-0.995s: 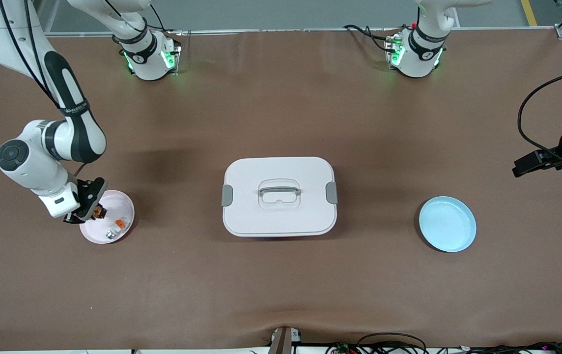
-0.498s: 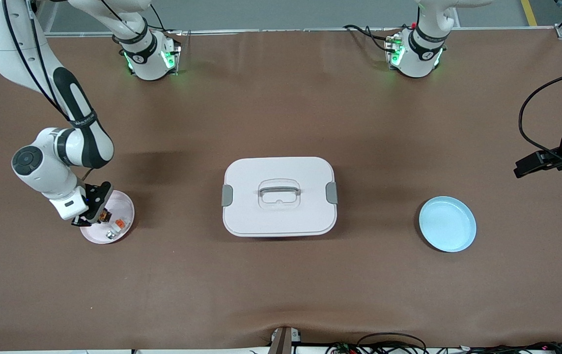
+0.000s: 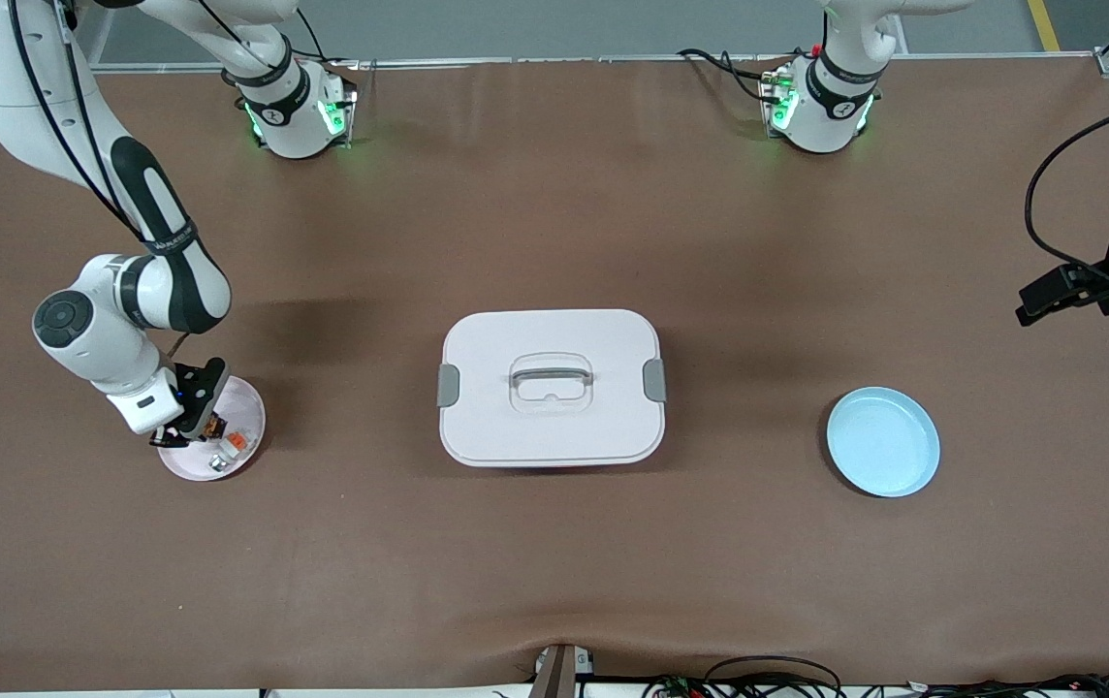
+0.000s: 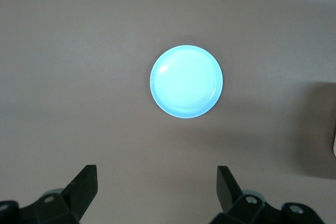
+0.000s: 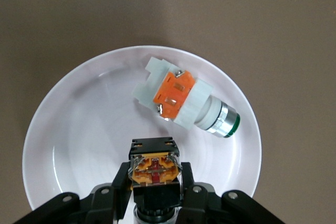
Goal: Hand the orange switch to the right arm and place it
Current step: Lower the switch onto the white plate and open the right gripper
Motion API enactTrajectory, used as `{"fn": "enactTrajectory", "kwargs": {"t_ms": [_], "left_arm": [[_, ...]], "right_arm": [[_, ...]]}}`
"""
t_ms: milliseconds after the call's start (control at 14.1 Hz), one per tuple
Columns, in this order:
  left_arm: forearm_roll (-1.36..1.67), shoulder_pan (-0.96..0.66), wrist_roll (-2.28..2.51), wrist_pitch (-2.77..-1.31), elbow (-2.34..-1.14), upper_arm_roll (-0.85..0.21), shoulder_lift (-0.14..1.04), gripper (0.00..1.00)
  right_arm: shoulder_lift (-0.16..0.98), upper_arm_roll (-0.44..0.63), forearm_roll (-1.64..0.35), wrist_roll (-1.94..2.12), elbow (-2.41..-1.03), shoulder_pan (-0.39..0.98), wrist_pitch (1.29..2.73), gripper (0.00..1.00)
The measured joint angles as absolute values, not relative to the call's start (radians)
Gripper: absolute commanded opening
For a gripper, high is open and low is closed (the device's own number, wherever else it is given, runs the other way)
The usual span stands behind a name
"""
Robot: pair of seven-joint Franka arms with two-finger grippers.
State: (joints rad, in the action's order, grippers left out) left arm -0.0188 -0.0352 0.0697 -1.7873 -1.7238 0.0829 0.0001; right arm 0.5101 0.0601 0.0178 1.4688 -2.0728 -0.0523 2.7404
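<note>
The orange switch [image 5: 155, 167], a black block with an orange middle, sits between the fingers of my right gripper [image 5: 155, 174], which is shut on it. The right gripper [image 3: 198, 419] holds it over the pink plate [image 3: 252, 405] at the right arm's end of the table. In the right wrist view the pink plate [image 5: 89, 124] fills most of the picture below the switch [image 3: 213, 424]. My left gripper [image 4: 157, 182] hangs open and empty high over bare table at the left arm's end, with the blue plate [image 4: 186, 81] below it.
A grey-white part with an orange piece [image 5: 181, 100] lies on the pink plate beside the held switch. A white lidded box [image 3: 551, 388] stands mid-table. The blue plate [image 3: 882, 441] is bare. A black cable [image 3: 1049, 194] loops near the left arm.
The right arm has come down slightly, carrying the switch closer to the pink plate. The left arm's hand has drifted a little toward the bases.
</note>
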Motion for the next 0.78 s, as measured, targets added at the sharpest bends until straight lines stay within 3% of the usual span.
{"fn": "enactTrajectory", "kwargs": {"t_ms": [355,569,640,711,782], "left_arm": [[-0.019,0.0,0.07,-1.849,-1.848,-0.002,-0.089,1.0],[0.001,-0.002,0.077,-1.858,-1.85,-0.01,-0.105,1.0],[0.004,-0.002,0.078,-1.861,-1.838,-0.011,-0.102,1.0],[0.005,-0.002,0.078,-1.862,-1.82,-0.011,-0.093,1.0],[0.005,-0.002,0.078,-1.861,-1.799,-0.011,-0.081,1.0]], "right_arm": [[0.517,0.058,0.018,1.472,-2.074,-0.052,2.742,0.0],[0.525,0.058,0.018,1.472,-2.074,-0.052,2.75,0.0],[0.525,0.058,0.018,1.472,-2.074,-0.052,2.751,0.46],[0.525,0.058,0.018,1.472,-2.074,-0.052,2.752,0.99],[0.526,0.058,0.018,1.472,-2.074,-0.052,2.752,1.0]]}}
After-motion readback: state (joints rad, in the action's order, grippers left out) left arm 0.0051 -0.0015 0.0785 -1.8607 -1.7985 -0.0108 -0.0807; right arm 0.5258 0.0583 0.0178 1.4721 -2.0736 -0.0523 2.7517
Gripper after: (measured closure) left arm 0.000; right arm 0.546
